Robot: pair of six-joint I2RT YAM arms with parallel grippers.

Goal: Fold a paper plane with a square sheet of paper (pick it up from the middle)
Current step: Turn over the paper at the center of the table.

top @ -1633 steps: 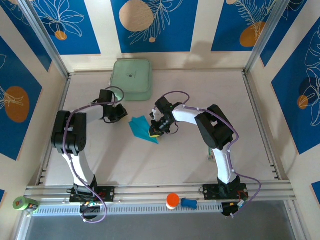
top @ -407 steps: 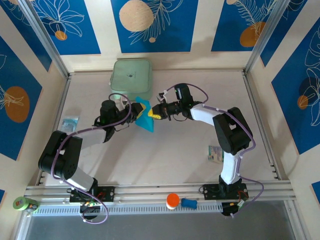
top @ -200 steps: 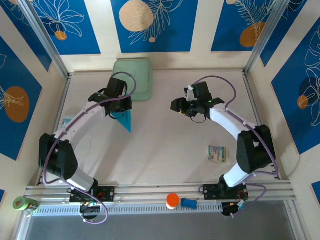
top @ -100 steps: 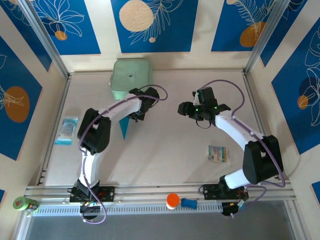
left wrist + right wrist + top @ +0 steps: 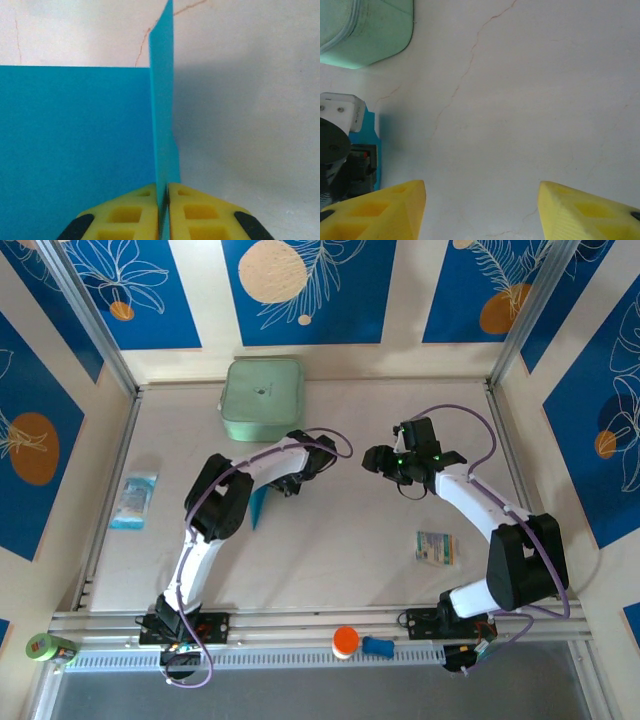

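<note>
left tool [image 5: 162, 194] rightward — paper plane [image 5: 75, 145] inside

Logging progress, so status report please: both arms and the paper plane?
Left jaws shut on plane. Right jaws open, empty, above table. Box apart, not blocking.

**Top view:** even, diffuse light from above. The worktop [image 5: 350, 540] is bright without glare, and the arms [image 5: 490, 510] cast only faint, soft shadows.

**Left wrist view:** the paper plane [image 5: 75, 150] is sharp and throws a grey shadow to its right. The left fingers [image 5: 125, 215] look slightly soft.

**Right wrist view:** pale and mildly washed out, with the right fingers [image 5: 380, 210] blurred.
</note>
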